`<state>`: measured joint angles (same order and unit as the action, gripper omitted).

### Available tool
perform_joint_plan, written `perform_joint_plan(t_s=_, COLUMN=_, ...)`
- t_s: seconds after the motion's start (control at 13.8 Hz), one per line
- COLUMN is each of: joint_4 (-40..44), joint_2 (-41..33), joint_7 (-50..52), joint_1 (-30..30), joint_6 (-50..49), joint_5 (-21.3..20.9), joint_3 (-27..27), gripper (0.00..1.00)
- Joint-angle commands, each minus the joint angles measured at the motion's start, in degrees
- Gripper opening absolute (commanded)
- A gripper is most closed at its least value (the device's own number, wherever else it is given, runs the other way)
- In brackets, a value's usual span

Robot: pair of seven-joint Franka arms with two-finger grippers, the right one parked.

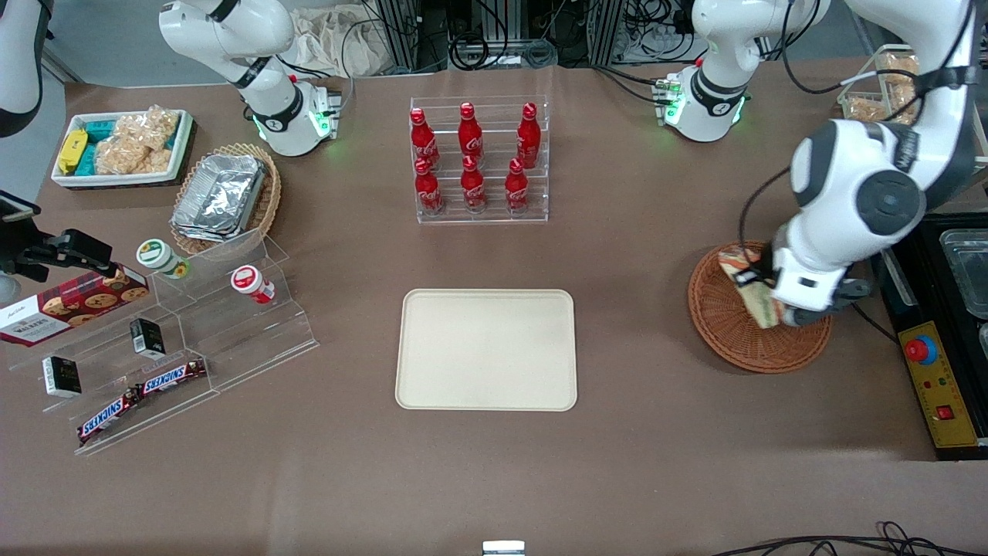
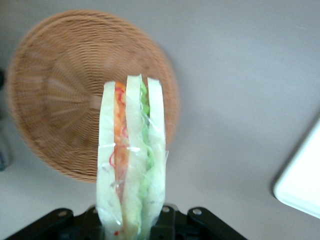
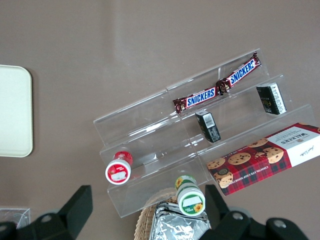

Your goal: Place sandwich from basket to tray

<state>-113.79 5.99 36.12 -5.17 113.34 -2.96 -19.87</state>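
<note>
Left arm's gripper [image 1: 772, 309]: positioned over the basket [image 1: 725, 332], clamped on the sandwich [image 1: 747, 289]; in the wrist view the black fingers [image 2: 165, 220] close against the wedge's base. Sandwich [image 2: 131, 160]: triangular, clear-wrapped, three pale bread slices with orange-red filling in one gap and green in the other, held edge-on, lifted clear of the weave with the basket [image 2: 55, 100] seen well below it. Basket: round, reddish-brown wicker, toward the working arm's end of the table, at roughly 3 o'clock from the tray [image 1: 486, 349]; nothing else visible inside it. Tray: cream-beige rectangle with rounded corners, flat on the brown table [image 1: 494, 479], near the centre, well apart from the basket; one corner [image 2: 300, 180] shows in the wrist view. At 12 o'clock from the tray, farther from the front camera: clear acrylic rack [image 1: 480, 212] carrying six red cola bottles [image 1: 472, 158] in two rows. At about 9 o'clock, toward the parked arm's end: stepped clear display stand [image 1: 185, 347] holding two Snickers bars [image 1: 143, 394], two small dark boxes, a red-lidded cup [image 1: 248, 282], a green-lidded cup [image 1: 158, 256] and a cookie box [image 1: 69, 305]. Farther from the camera than the stand: pale wicker basket with foil trays [image 1: 222, 197], beside a white tray of snack packets [image 1: 123, 147].
</note>
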Motion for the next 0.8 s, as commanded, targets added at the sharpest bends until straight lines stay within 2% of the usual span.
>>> perform_joint_plan(t_s=0.0, joint_4=2.2, joint_2=3.7, joint_7=5.2, joint_1=0.5, joint_6=3.2, joint_5=0.0, joint_3=-7.4, gripper=0.0)
perform_joint_plan(t_s=0.07, joint_4=2.1, joint_2=4.8, joint_7=7.6, joint_1=1.9, joint_6=6.6, joint_5=-0.1, joint_3=-8.9, gripper=0.0)
perform_joint_plan(t_s=0.36, joint_4=3.7, joint_2=12.4, joint_7=12.2, joint_1=11.1, joint_6=18.2, joint_5=-2.0, joint_3=-9.1, gripper=0.0)
perform_joint_plan(t_s=0.58, joint_4=5.8, joint_2=21.4, joint_7=12.4, joint_1=12.7, joint_6=28.1, joint_5=-13.0, joint_3=-9.1, gripper=0.0)
perform_joint_plan(t_s=0.72, joint_4=9.3, joint_2=27.0, joint_7=12.3, joint_1=14.6, joint_6=30.4, joint_5=-16.8, joint_3=-9.1, gripper=0.0)
